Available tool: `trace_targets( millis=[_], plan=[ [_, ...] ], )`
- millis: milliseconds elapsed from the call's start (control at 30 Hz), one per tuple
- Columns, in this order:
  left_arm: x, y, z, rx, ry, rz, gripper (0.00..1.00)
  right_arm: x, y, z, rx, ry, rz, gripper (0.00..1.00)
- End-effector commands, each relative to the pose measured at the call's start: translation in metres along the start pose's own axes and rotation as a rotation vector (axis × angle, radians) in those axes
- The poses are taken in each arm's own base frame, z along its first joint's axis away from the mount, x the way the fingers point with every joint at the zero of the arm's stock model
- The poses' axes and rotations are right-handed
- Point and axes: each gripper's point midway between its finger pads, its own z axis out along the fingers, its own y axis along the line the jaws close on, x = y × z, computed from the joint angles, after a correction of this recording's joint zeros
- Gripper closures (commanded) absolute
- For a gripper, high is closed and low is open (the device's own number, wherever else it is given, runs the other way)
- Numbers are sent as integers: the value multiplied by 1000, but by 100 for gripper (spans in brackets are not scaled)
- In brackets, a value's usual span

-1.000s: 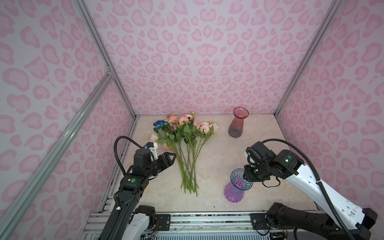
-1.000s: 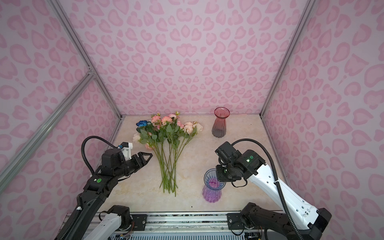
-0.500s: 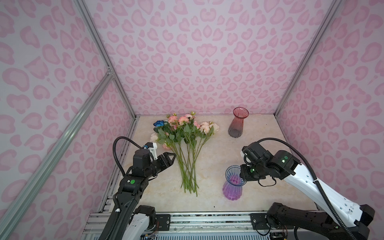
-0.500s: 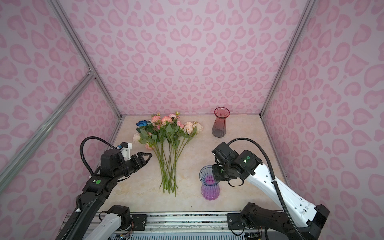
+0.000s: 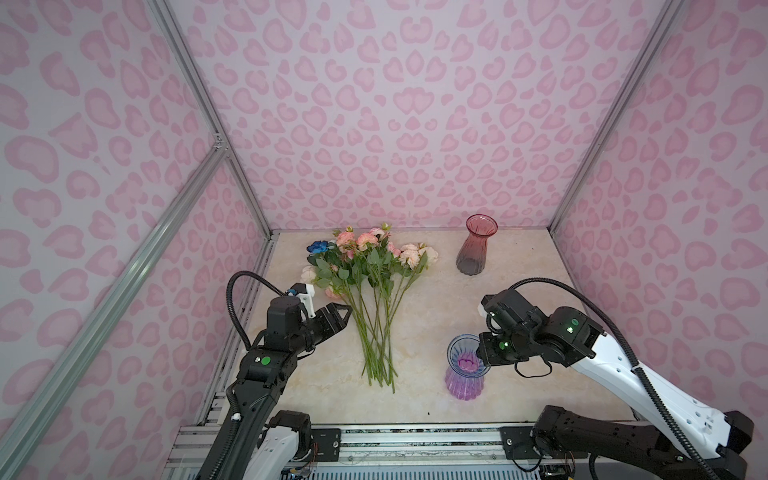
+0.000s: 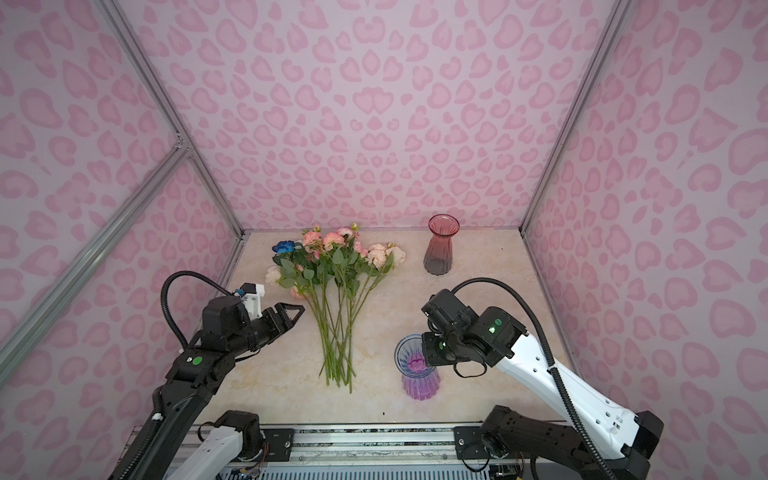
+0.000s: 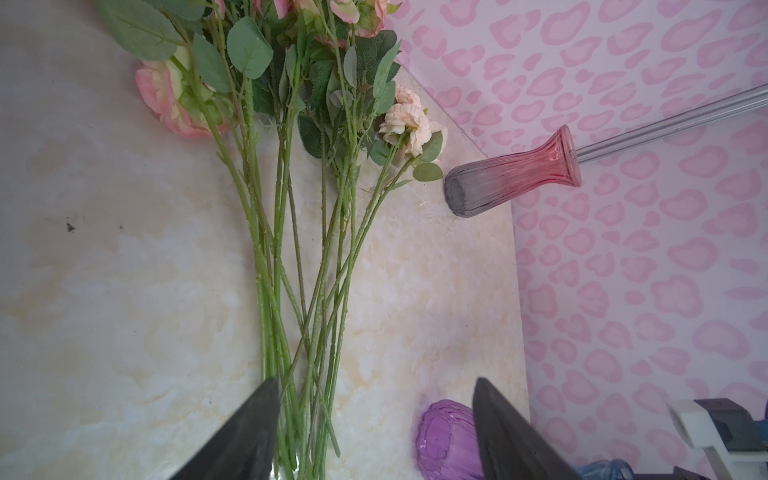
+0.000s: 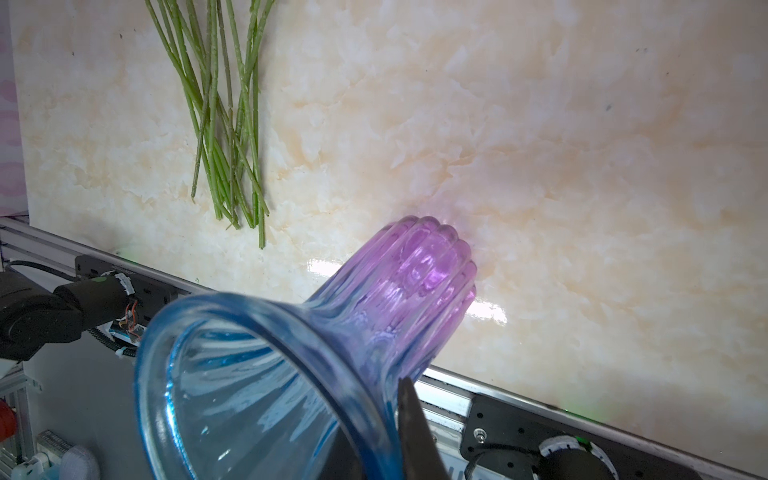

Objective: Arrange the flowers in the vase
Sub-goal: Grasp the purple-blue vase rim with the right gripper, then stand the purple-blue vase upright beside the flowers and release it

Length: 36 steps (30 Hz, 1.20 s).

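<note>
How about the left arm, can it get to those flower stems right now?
Probably yes: the left end effector stands open just beside the flowers, their stems lying bare on the table, nothing between.

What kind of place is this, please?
Probably a robot test booth: pink heart-patterned wall panels on aluminium posts enclose a cream marble-look tabletop, and two robot arms stand on a metal rail at its front.

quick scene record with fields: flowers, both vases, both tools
bunch: pink, peach and blue green-stemmed flowers lying flat on the marble-look tabletop, none in a vase
near vase: purple-and-blue ribbed glass vase, standing, empty
far vase: red-to-grey glass vase, standing, empty
left tool: open, beside the stems, holding nothing
right tool: shut on the purple-and-blue vase's rim
</note>
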Motion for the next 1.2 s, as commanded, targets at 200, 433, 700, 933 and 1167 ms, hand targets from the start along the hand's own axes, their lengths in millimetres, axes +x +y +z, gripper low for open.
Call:
trace_targets(
  millis=[200, 433, 700, 933, 1167],
  plan=[
    [-7, -10, -4, 22, -16, 13, 26, -8, -14, -5, 54, -88, 24, 100],
    [-8, -12, -5, 24, -16, 9, 26, -25, -8, -8, 21, -166, 25, 100],
    [-9, -13, -5, 26, -17, 7, 26, -70, 4, -2, -84, -220, 55, 100],
    [-7, -11, -6, 20, -14, 17, 26, -131, 12, 12, -162, -256, 80, 100],
    [-5, -8, -4, 7, 0, 21, 26, -187, 30, 46, -202, -215, 67, 100]
  ],
)
